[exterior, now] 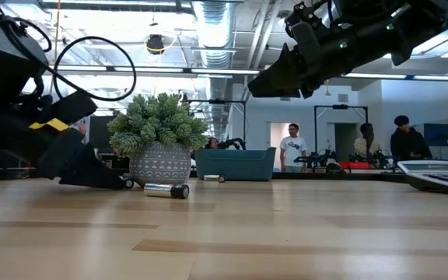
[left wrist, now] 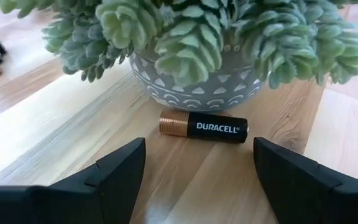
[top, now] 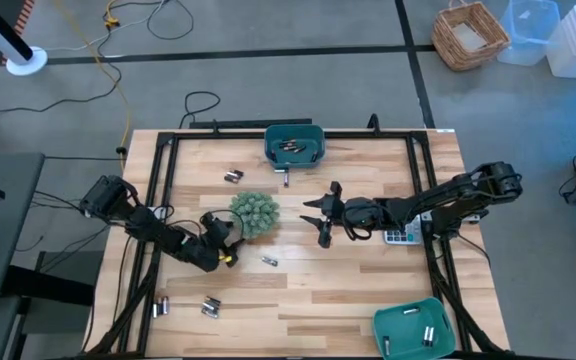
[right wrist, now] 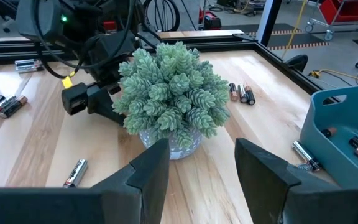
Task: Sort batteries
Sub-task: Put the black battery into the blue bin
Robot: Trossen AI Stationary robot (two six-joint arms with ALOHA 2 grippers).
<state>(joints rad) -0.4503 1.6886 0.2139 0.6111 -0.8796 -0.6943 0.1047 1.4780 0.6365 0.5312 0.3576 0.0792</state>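
A black and copper battery [left wrist: 204, 127] lies on its side on the wood table, against the base of the potted plant [left wrist: 197, 37]. My left gripper [left wrist: 197, 180] is open and low over the table [top: 230, 232]. Its fingers stand either side of this battery, short of it, touching nothing. My right gripper [top: 315, 222] is open and empty, raised above the table right of the plant [top: 255, 213]; it also shows in the low view [exterior: 286, 74]. Other batteries lie loose: one near the plant [top: 269, 260], some at the far left [top: 233, 176] and near left [top: 210, 306].
A teal bin [top: 295, 143] holding batteries stands at the far edge, with one battery [top: 286, 178] before it. A second teal bin [top: 418, 328] with batteries is at the near right. A grey calculator [top: 400, 235] lies under my right arm. People stand in the room behind.
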